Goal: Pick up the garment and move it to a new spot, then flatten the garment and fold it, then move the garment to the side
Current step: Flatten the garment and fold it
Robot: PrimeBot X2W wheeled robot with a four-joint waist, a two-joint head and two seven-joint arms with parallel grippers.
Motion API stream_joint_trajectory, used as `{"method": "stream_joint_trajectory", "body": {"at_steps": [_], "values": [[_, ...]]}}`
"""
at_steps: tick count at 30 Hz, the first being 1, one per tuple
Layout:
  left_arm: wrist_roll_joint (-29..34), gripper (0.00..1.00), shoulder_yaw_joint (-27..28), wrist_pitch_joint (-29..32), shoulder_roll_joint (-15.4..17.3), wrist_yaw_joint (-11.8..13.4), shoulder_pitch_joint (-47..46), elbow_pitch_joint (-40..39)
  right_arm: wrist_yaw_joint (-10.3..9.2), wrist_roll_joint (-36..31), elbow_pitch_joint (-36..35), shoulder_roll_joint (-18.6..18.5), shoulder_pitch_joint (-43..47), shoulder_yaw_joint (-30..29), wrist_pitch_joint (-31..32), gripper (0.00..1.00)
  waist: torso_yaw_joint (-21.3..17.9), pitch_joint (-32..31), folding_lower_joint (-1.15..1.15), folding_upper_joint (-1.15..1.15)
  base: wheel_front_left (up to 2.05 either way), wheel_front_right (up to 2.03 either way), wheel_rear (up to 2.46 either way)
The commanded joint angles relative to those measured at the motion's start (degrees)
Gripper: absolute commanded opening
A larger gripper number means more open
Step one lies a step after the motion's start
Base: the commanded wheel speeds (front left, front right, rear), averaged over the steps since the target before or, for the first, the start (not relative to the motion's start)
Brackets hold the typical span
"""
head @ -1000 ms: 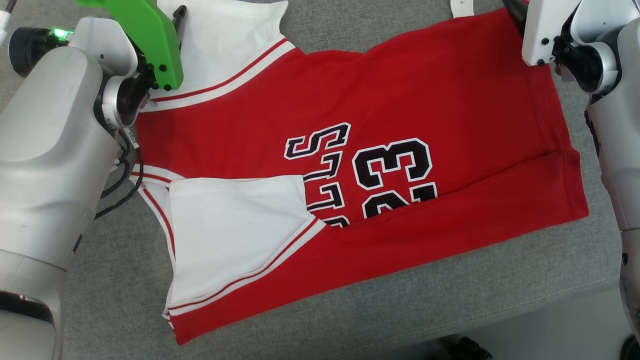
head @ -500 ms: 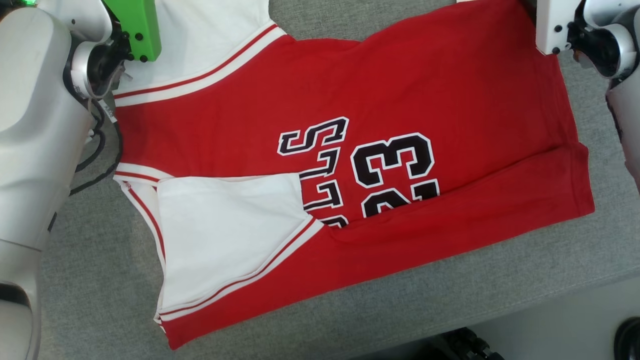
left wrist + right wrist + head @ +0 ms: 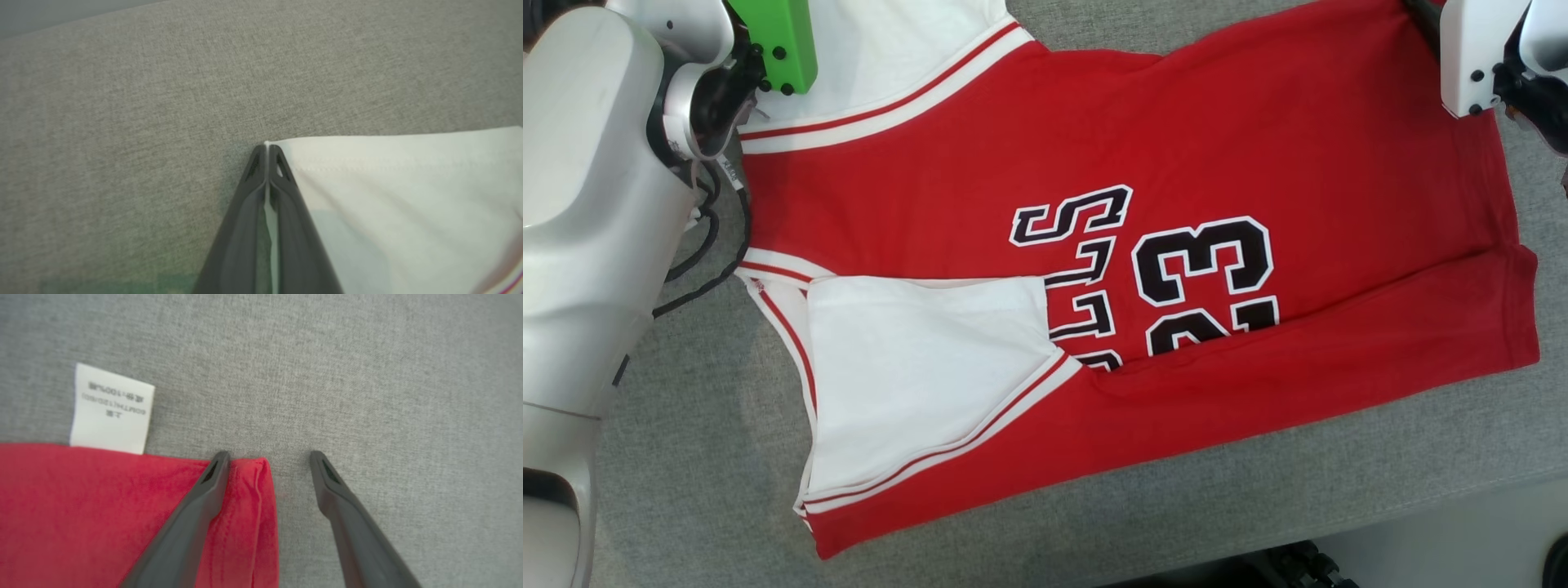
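Note:
The garment [image 3: 980, 188] is a red jersey with white sleeves and black lettering, lying flat on the grey table [image 3: 686, 457] with its near edge folded over. My left gripper [image 3: 266, 153] is shut on the far corner of the white sleeve [image 3: 408, 196]; a strip of white cloth shows between its fingers. Over the far red hem corner [image 3: 249, 498], my right gripper [image 3: 269, 461] stands open, that corner lying between its two fingers. In the head view both wrists sit at the top corners, at the garment's far edge.
A white care label [image 3: 110, 408] sticks out from the red hem on the grey cloth surface. The table's front edge [image 3: 1339, 523] runs along the bottom right, with floor and a dark wheel [image 3: 1307, 563] below it.
My left gripper has gone from open to shut on the white sleeve corner. The head camera has shifted, so the whole picture has slid a little.

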Motion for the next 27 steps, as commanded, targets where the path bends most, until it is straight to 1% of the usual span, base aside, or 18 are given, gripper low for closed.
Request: {"method": "stream_joint_trajectory", "body": {"at_steps": [1, 5, 6, 7, 8, 11, 13, 21, 27], "values": [[-0.06, 0.00, -1.00, 0.82, 0.01, 0.38, 3.62, 0.91, -0.07, 0.24, 1.93, -0.32, 4.39, 1.74, 0.84, 1.00, 0.17, 0.21, 0.00, 0.00, 0.00, 0.00, 0.00], [0.24, 0.00, -1.19, 0.28, 0.33, 0.31, 3.61, -0.01, -0.03, 1.07, 1.46, -1.54, 6.56, 3.80, -0.43, 1.00, 0.25, 0.31, 0.00, 0.00, 0.00, 0.00, 0.00], [0.14, 0.00, -1.06, 0.09, 0.38, 0.34, 3.62, -0.23, -0.02, 1.41, 1.38, -1.79, 7.10, 4.13, -0.75, 0.36, 0.26, 0.26, 0.00, 0.00, 0.00, 0.00, 0.00], [0.06, 0.00, -0.96, -0.01, 0.44, 0.39, 3.61, -0.38, -0.03, 1.45, 1.39, -1.97, 7.39, 4.04, -1.29, 0.05, 0.27, 0.23, 0.00, 0.00, 0.00, 0.00, 0.00], [0.05, 0.00, -0.90, -0.34, 0.53, 0.41, 3.60, -0.53, -0.03, 1.04, 1.35, -2.34, 7.50, 4.05, -2.24, 0.00, 0.30, 0.21, 0.00, 0.00, 0.00, 0.00, 0.00], [0.19, 0.00, -0.67, -1.45, 0.79, 0.41, 3.84, -0.93, -0.16, -0.35, 1.92, -2.66, 6.67, 2.08, -6.79, 0.00, 0.47, -0.02, 0.00, 0.00, 0.00, 0.00, 0.00], [0.05, 0.00, -0.36, -2.43, 0.85, 0.29, 4.10, -1.12, -0.16, -1.15, 2.51, -2.16, 6.22, 1.22, -8.99, 0.00, 0.61, -0.38, 0.00, 0.00, 0.00, 0.00, 0.00], [-0.27, 0.00, 0.54, -5.98, 1.09, -0.33, 4.14, -0.88, -0.15, -2.44, 3.73, -1.06, 4.43, -0.96, -14.77, 0.00, 1.25, -2.47, 0.00, 0.00, 0.00, 0.00, 0.00], [-0.46, 0.00, 0.50, -7.55, 0.68, -1.00, 4.55, -0.12, -0.11, -1.31, 4.65, -0.01, 4.25, -1.62, -16.92, 0.00, 1.61, -4.14, 0.00, 0.00, 0.00, 0.00, 0.00]]}}
